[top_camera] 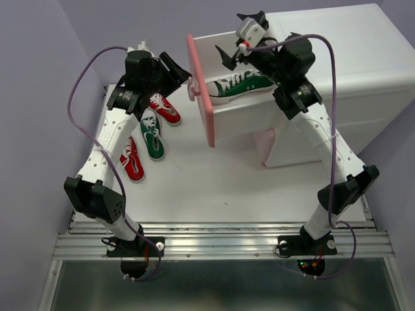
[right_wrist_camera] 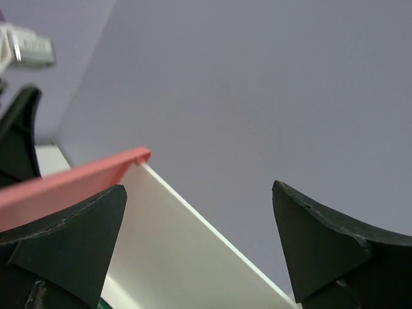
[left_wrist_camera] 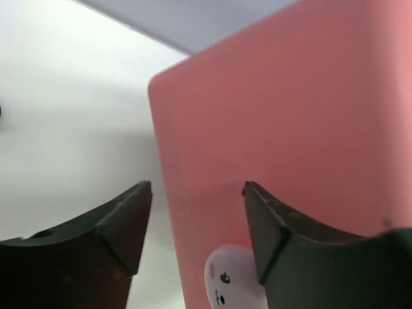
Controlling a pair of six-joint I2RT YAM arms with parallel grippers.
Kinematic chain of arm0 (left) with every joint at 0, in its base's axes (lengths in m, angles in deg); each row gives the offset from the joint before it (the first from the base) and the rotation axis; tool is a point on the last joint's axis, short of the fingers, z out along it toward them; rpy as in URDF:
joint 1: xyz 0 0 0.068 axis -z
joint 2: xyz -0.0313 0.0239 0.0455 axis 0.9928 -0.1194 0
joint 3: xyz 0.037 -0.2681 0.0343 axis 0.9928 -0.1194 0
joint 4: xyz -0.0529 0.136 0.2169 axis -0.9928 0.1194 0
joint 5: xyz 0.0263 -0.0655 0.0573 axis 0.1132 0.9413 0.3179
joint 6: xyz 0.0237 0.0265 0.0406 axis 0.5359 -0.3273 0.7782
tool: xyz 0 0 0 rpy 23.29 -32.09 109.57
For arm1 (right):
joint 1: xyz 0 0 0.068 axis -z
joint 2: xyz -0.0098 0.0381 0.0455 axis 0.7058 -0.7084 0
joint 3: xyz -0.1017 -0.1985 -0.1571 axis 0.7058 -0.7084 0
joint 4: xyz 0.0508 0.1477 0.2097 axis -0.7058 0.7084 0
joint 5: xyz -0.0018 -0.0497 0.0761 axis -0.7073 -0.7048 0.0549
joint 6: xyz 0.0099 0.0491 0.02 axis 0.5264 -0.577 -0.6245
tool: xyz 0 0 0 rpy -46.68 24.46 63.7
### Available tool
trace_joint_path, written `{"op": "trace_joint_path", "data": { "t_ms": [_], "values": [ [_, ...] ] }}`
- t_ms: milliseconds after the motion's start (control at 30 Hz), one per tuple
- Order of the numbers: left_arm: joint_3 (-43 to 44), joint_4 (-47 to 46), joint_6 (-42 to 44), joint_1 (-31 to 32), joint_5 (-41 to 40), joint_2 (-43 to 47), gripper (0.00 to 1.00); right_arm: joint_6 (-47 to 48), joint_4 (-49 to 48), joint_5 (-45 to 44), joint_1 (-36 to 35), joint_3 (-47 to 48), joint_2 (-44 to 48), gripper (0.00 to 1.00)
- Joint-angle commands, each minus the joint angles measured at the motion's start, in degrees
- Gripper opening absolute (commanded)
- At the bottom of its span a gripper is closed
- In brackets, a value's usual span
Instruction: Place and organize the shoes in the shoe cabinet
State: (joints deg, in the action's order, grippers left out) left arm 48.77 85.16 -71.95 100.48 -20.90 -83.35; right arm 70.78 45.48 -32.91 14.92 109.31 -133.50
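The white shoe cabinet (top_camera: 350,58) stands at the back right with one drawer pulled out; its pink front (top_camera: 200,91) faces left. One green sneaker (top_camera: 241,86) sits upright in the drawer. A red sneaker (top_camera: 165,109), a green sneaker (top_camera: 152,133) and another red sneaker (top_camera: 131,159) lie on the table at the left. My left gripper (top_camera: 183,76) is open at the pink front (left_wrist_camera: 290,129), its jaws on either side of the pale knob (left_wrist_camera: 232,277). My right gripper (top_camera: 228,57) is open and empty above the drawer's far wall (right_wrist_camera: 180,251).
A lower pink drawer front (top_camera: 266,146) shows under the open drawer. The white table (top_camera: 214,188) ends at a metal rail (top_camera: 220,236) by the arm bases. Purple walls enclose the left and back.
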Motion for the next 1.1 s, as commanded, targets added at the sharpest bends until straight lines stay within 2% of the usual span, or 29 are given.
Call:
{"op": "trace_joint_path", "data": {
  "t_ms": [0,33,67,100,133,233,300,333,467,600,733,800,1000,1067],
  "values": [
    [1.85,0.41,-0.84,-1.25,-2.86,4.75,0.74,-30.28,-13.33,-0.2,0.36,8.3,1.35,1.0],
    [1.06,0.94,-0.93,-1.78,-3.47,5.37,0.84,-32.41,-10.08,5.91,0.36,12.68,-1.79,1.0],
    [0.53,1.29,-1.1,-2.48,-3.47,6.68,0.91,-35.22,-7.18,7.89,0.36,17.25,-3.65,1.0],
    [0.09,1.55,-1.02,-4.14,-3.47,7.39,0.97,-41.51,-3.49,9.04,0.36,25.04,-5.32,1.0],
    [-0.52,2.08,-0.93,-5.03,-3.47,8.01,0.99,-44.27,-3.11,10.1,0.36,27.12,-6.47,1.0],
    [-2.02,6.81,0.65,-8.28,-5.05,10.91,0.99,-52.72,-8.01,11.77,-0.43,25.57,-5.25,1.0],
    [-3.25,13.22,2.75,-11.44,-9.44,12.84,0.99,-57.8,-8.56,11.34,-3.5,26.95,-5.68,1.0],
    [-4.73,17.42,3.46,-13.63,-12.24,13.8,0.99,-58.62,-7.77,13.25,-6.38,28.18,-6.47,1.0],
    [-9.3,23.95,6.88,-16.9,-16.13,15.13,0.99,-56.7,2.5,14.85,-16.13,32.59,-10.43,1.0],
    [-12.21,26.25,8.82,-16.9,-16.48,15.57,0.99,-63.71,3.83,16.95,-20.98,27.32,-10.08,1.0],
    [-16.95,25.29,10.15,-18.4,-15.87,16.1,0.99,-55.83,19.36,13.81,-28.02,28.02,-11.4,1.0],
    [-19.15,23.97,10.49,-18.57,-16.22,15.49,0.99,-51.88,28.13,9.06,-30.31,26.89,-11.84,1.0],
    [-19.6,19.06,12.17,-18.84,-14.73,9.6,0.99,-42.99,45.11,-2.63,-37.6,22.76,-11.05,1.0],
    [-19.69,16.43,11.64,-18.84,-14.2,6.54,0.99,-39.47,49.08,-8.66,-39.53,16.9,-10.09,1.0]
  ]
}}
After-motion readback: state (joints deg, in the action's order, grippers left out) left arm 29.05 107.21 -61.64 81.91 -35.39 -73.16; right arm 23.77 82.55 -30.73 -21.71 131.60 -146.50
